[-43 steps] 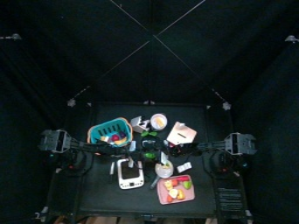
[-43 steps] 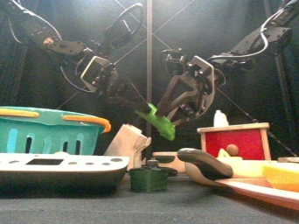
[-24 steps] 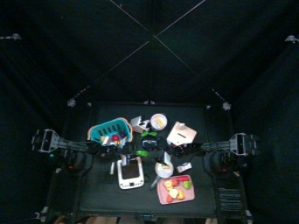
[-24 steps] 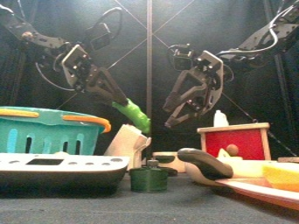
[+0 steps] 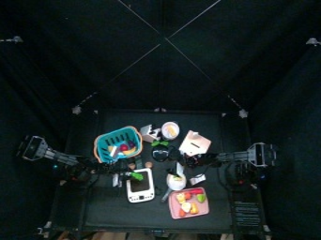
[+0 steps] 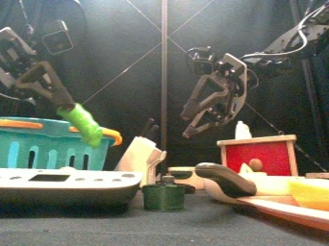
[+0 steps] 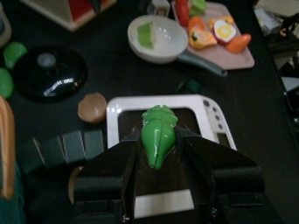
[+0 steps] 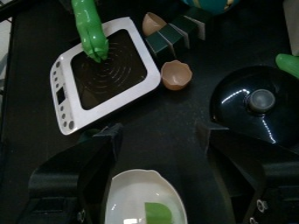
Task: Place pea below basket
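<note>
Pea (image 7: pixel 156 134) in left pincer (image 7: pixel 158 153) above cooktop

A white toy cooktop (image 8: pixel 103 72) lies on the black bench (image 8: pixel 176 122). Near it are a small brown cup (image 8: pixel 176 74), a black pot lid (image 8: pixel 260 103) and a white bowl (image 7: pixel 156 37) holding something green. A red box (image 6: pixel 257 154) stands further off.

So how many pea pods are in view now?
1 pea pod, held in the left gripper, raised by the teal basket's right end in the front view. A green piece in the white bowl is too unclear to call.
</note>
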Available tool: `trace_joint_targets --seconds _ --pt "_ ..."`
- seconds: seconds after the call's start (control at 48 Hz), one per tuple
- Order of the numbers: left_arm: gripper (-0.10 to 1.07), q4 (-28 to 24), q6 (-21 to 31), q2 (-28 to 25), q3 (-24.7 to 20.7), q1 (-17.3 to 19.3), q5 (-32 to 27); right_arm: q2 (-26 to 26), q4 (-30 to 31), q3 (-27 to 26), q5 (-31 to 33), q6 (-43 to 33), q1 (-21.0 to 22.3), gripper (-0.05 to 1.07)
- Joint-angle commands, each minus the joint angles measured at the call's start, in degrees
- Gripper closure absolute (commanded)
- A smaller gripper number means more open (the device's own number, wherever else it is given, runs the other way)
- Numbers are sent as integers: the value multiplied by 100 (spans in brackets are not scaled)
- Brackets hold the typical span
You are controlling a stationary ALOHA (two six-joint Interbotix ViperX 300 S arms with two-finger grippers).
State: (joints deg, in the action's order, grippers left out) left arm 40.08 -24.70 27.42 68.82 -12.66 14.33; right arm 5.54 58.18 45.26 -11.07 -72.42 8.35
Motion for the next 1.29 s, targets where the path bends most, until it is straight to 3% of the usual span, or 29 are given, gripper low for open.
trace_joint_targets --seconds 0.0,0.229,0.479,0.667,0.854,0.979,1.146,1.271 --pt "39 264 -9 105 97 -26 -35 -18 18 -141 -18 9 9 6" --pt "39 668 -9 888 545 -26 193 -264 35 -229 -18 0 9 6" --pt "39 536 -62 1477 712 -26 940 -334 18 -255 -18 -9 -18 6" --pt "39 510 -369 1415 237 -18 642 -334 0 -255 -18 -9 -18 6" --pt "39 598 -1468 1389 -598 149 237 -360 0 -272 -9 -9 -26 6" --pt "39 940 -2048 1274 -1055 571 -105 -360 9 -281 9 -9 -26 6" --pt "39 1301 -2276 1213 -1301 853 18 -360 0 -264 114 -9 -35 6" --pt "39 1239 -2435 1143 -1450 993 97 -360 9 -264 176 -9 -35 6"
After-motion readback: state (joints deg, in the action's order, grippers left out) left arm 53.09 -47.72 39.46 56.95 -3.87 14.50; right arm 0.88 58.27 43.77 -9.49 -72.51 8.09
